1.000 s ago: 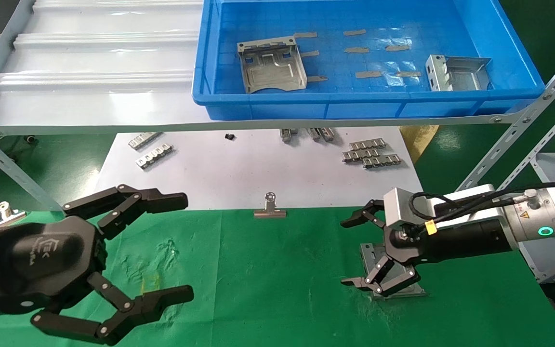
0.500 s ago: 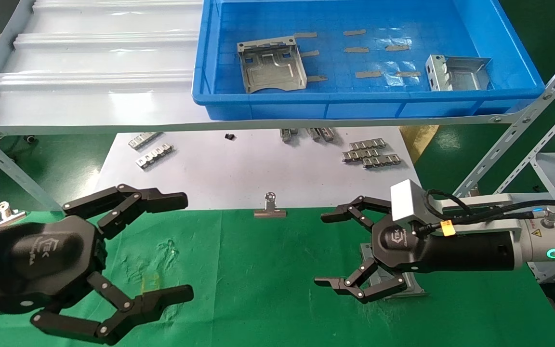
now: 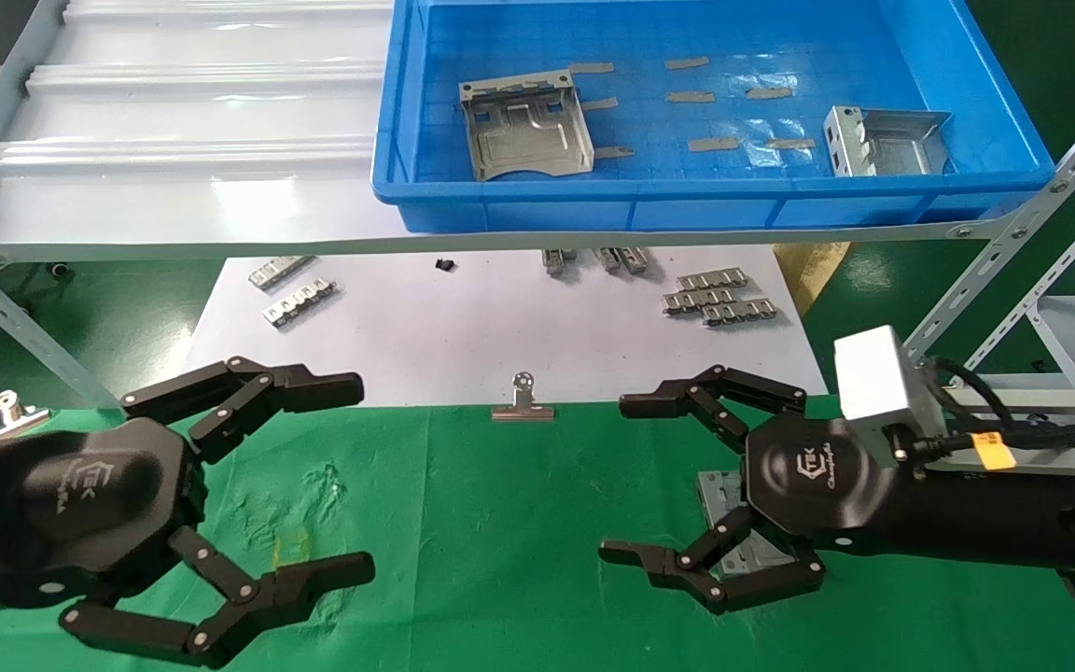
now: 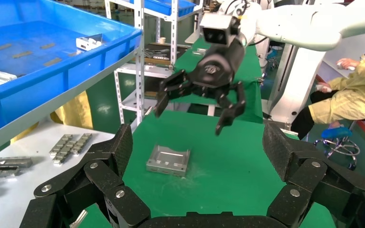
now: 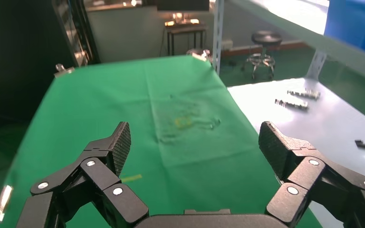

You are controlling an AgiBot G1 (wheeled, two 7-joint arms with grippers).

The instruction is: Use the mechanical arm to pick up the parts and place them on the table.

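Head view, right gripper: the right gripper hangs over the table with its fingers spread wide and holding nothing; one part lies flat on the green cloth under its palm, half hidden by the claw.
Head view, parts in the bin: two more parts, one lying flat and one tipped on edge, sit up in the blue bin on the shelf, well apart from both claws (the right one is the nearer, by the look of it).
Head view, left gripper: the left gripper is parked low at the table's left end, fingers wide, nothing between them.
Left wrist view: across the table the right gripper hovers clear above the placed part, a gap between fingertips and metal; the part lies below and slightly to one side of the claw.
Right wrist view: only bare green cloth shows between the two open fingers; the part itself is out of sight here.
Coming move, as a judgement: the next part lies up and forward in the bin, so the right arm would have to rise over the bin's front wall.
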